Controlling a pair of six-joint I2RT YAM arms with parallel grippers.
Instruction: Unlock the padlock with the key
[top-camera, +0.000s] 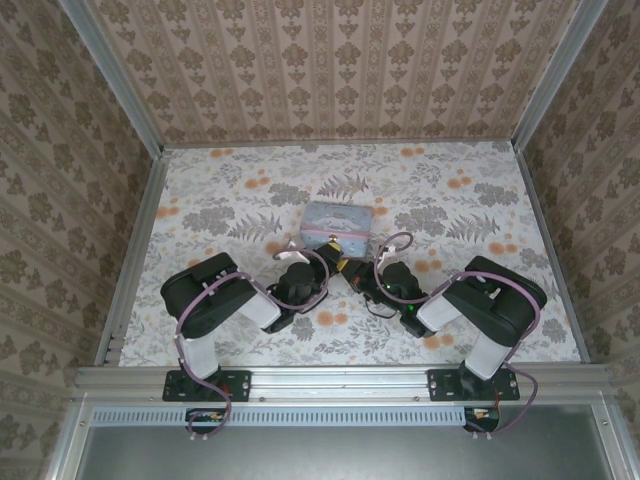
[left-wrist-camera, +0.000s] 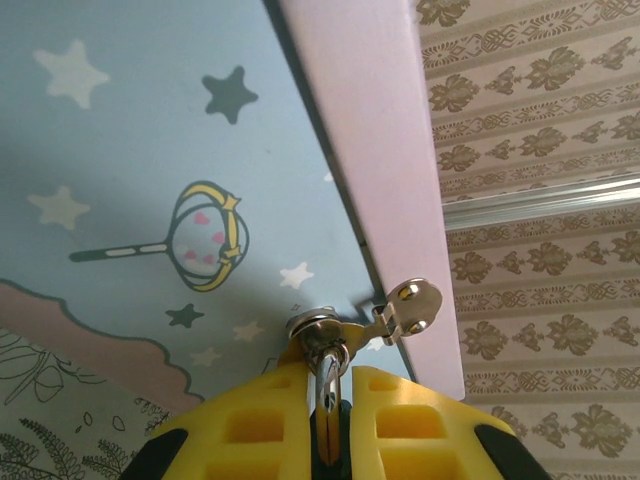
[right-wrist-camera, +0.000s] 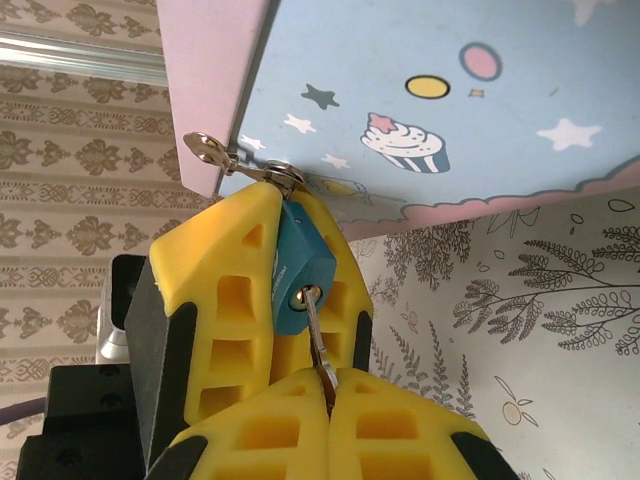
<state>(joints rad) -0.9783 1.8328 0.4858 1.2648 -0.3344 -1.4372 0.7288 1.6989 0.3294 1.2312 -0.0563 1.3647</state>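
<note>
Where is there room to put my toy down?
Bare table behind the tin up to the back wall, and wide patches left and right of it out to the side rails. Crowded in front of the tin: left gripper, right gripper, padlock.

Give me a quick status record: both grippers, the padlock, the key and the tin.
left gripper: shut on the padlock, holding it steady beside the tin
right gripper: shut on the key
key: tip set in the keyhole at the padlock's lower end
padlock: shackle threaded through the hasp; not visibly released
tin: flat on the table, just beyond both grippers
</note>
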